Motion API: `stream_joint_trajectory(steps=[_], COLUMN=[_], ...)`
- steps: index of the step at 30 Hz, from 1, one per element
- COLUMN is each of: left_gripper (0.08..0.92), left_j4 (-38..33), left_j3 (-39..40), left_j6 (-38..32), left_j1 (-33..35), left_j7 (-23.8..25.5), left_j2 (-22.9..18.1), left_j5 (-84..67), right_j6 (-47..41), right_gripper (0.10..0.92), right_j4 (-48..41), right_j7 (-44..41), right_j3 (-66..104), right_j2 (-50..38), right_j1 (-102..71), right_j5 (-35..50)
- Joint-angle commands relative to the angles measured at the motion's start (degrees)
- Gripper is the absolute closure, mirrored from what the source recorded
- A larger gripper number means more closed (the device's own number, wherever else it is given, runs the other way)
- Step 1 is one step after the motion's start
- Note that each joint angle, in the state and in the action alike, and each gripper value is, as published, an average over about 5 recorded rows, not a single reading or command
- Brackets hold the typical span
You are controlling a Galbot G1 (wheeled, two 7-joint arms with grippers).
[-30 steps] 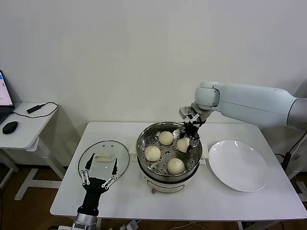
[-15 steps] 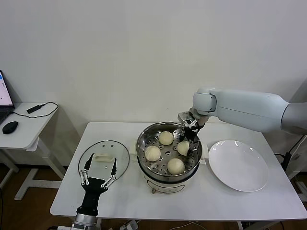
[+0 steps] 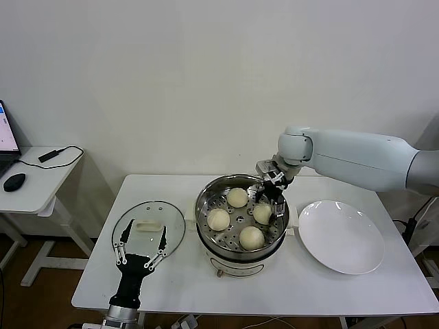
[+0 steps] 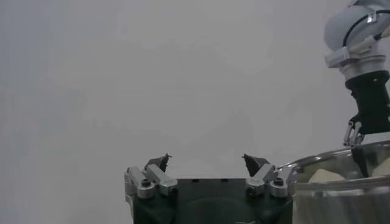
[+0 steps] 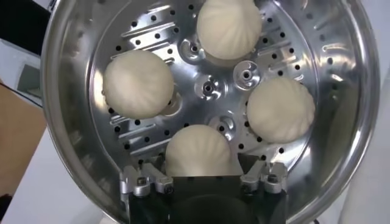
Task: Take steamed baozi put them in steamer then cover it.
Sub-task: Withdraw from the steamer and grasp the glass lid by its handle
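The steel steamer [image 3: 201,207] stands mid-table with several steamed baozi on its perforated tray [image 5: 210,88]. The baozi [image 3: 263,213] nearest my right gripper [image 3: 268,203] rests on the tray. That gripper hangs open just above it, inside the steamer's right rim. In the right wrist view this baozi [image 5: 198,151] lies between the spread fingers [image 5: 265,177], and the right gripper [image 5: 201,170] holds nothing. My left gripper [image 3: 142,247] waits open at the table's front left, just in front of the glass lid [image 3: 147,226]. In its own view the left gripper [image 4: 207,162] is open and empty.
A bare white plate [image 3: 341,236] lies right of the steamer. The lid's white handle [image 3: 145,224] faces up. A side desk with a mouse [image 3: 14,181] and laptop stands far left, off the table. In the left wrist view, the steamer's rim [image 4: 341,160] shows.
My right gripper has opened and let go of the baozi, which now sits on the tray at the steamer's right side. The left arm has not moved.
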Motion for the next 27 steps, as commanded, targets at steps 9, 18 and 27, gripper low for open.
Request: stream_joint_trajectory(steps=[9,18,27], left_gripper=[0.177,0.177,0.177], left_j4=[0.1,-0.1,0.9], left_j3=[-0.2,-1.5,-2.7], left_j6=[1.1,2.9,4.0], left_j1=[-0.9,-1.8,-2.7], left_j7=[-0.6,-1.7,-2.7], left_j2=[0.9,2.3,2.7], left_j5=[2.3,4.9,8.0], right_j6=[18.3,29.5,32.9], right_gripper=[0.203,0.203,0.203], right_j4=[16.7,17.1,15.2], right_j7=[56.4,81.2,82.0], right_j3=[22.6,60.9,97.4], right_j2=[-22.0,-22.6,-12.4], right_j1=[-11.7,-49.5,-82.7], right_j5=[12.0,9.1,1.1])
